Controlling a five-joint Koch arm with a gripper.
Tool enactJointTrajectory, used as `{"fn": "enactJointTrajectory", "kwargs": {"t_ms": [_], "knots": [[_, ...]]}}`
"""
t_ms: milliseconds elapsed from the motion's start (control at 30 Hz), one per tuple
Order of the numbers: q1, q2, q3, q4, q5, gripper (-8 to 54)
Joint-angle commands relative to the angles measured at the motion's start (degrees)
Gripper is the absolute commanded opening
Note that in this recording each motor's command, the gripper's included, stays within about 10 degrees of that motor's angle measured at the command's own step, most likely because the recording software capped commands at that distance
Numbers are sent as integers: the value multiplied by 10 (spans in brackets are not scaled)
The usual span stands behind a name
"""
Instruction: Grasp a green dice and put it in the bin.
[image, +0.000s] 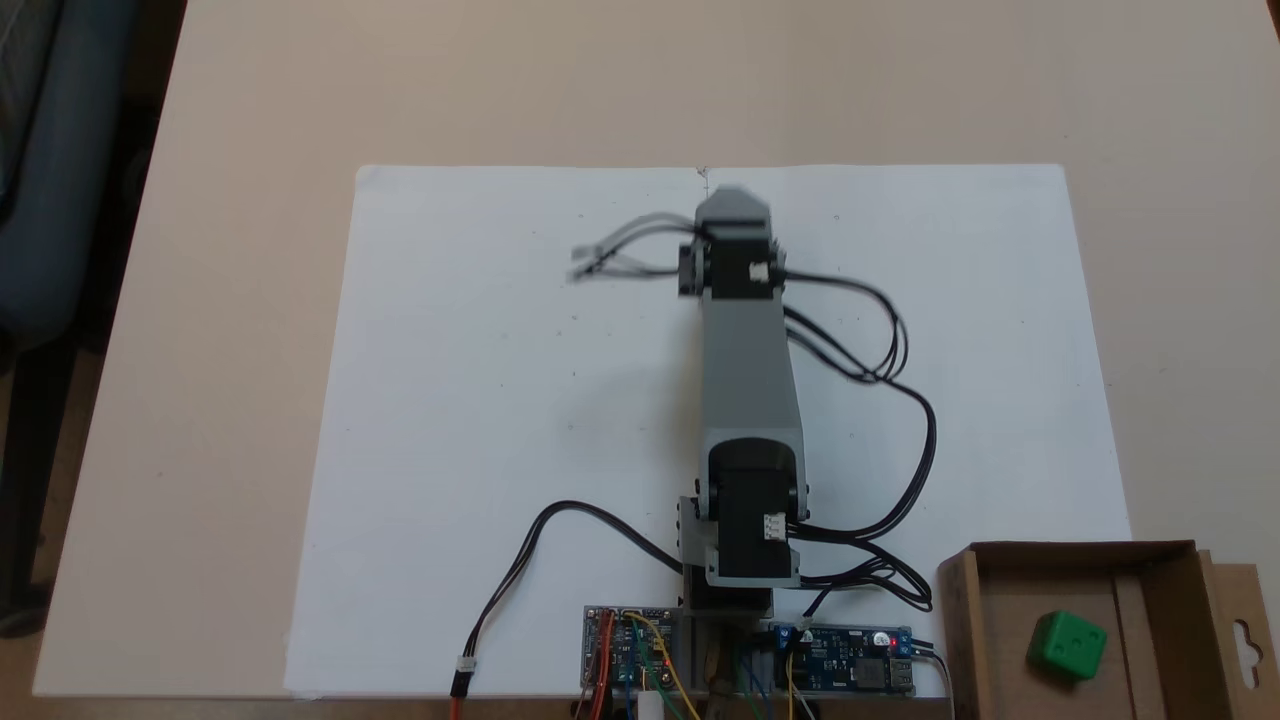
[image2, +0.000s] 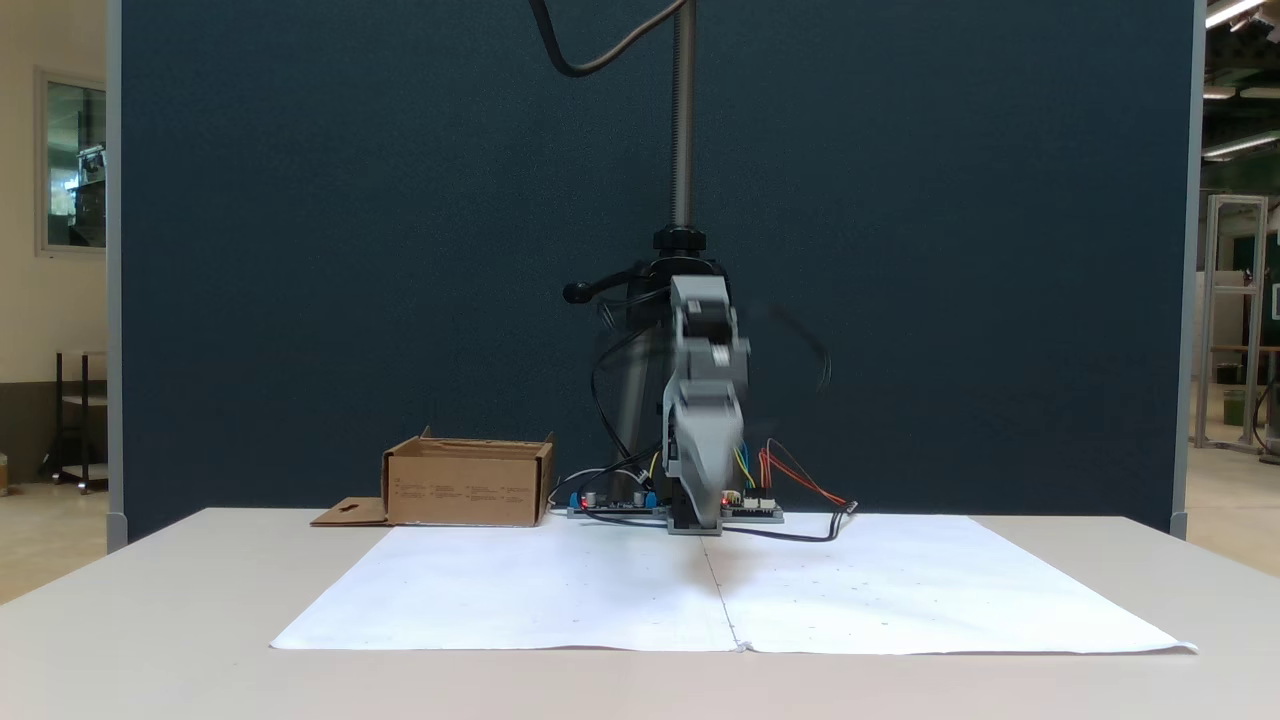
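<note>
Dark blue partition wall behind a beige table, ceiling strip lights at right.

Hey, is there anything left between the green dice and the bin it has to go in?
Nothing visible. The green dice already lies inside the bin, on its cardboard floor, at the lower right of the top-down fixed view. The arm stands apart, over the white paper.

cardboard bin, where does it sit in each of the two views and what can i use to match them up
Fixed view from above: the bin sits in the bottom right corner, open top facing the camera, with the green dice inside.
Fixed view from the front: the bin stands left of centre at the far edge of the table, side wall facing the camera.
Shared landmark: the white paper sheet; the bin lies just off one of its corners, beside the arm's base.
</note>
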Motion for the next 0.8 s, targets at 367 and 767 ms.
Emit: {"fn": "enactJointTrajectory", "kwargs": {"t_ms": [367,767], "knots": [[37,166,279,-334,15,437],[21,321,456,-566,10,432]]}}
